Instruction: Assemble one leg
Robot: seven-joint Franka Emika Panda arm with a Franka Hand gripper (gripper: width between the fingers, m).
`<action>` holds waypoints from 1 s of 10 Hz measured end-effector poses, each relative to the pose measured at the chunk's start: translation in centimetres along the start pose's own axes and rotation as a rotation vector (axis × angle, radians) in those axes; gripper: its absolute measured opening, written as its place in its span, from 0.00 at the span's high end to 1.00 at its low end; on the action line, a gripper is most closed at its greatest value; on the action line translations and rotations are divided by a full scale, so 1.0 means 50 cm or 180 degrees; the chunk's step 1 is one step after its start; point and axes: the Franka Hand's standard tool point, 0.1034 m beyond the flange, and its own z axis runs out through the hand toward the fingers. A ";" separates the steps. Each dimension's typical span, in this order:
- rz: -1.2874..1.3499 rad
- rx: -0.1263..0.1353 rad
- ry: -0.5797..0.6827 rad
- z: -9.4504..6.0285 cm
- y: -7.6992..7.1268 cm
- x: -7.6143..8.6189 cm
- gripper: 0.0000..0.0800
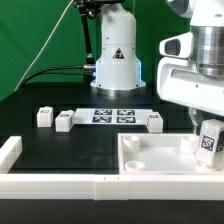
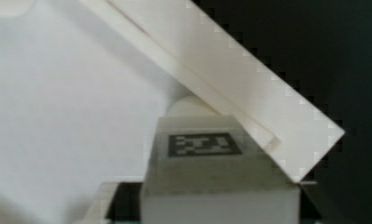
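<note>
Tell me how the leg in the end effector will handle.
The leg looks like rigid moulded plastic, so it is probably stiff and light. Its blocky, flat faces suggest it won't roll, and the end effector should grip it squarely. Smooth plastic may slip slightly.

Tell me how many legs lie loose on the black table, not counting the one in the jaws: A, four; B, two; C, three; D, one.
C: two loose legs sit on the exterior view's left of the marker board and one on its right, while the gripper holds the fourth leg in its jaws over the panel.
</note>
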 end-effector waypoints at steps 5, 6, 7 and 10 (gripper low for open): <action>0.0976 0.0030 -0.0051 0.001 -0.002 -0.001 0.63; 0.0870 0.0030 -0.0051 0.001 -0.003 -0.003 0.50; 0.0772 0.0032 -0.0054 0.000 -0.005 -0.010 0.33; -0.0400 0.0041 -0.0045 -0.001 -0.006 -0.013 0.20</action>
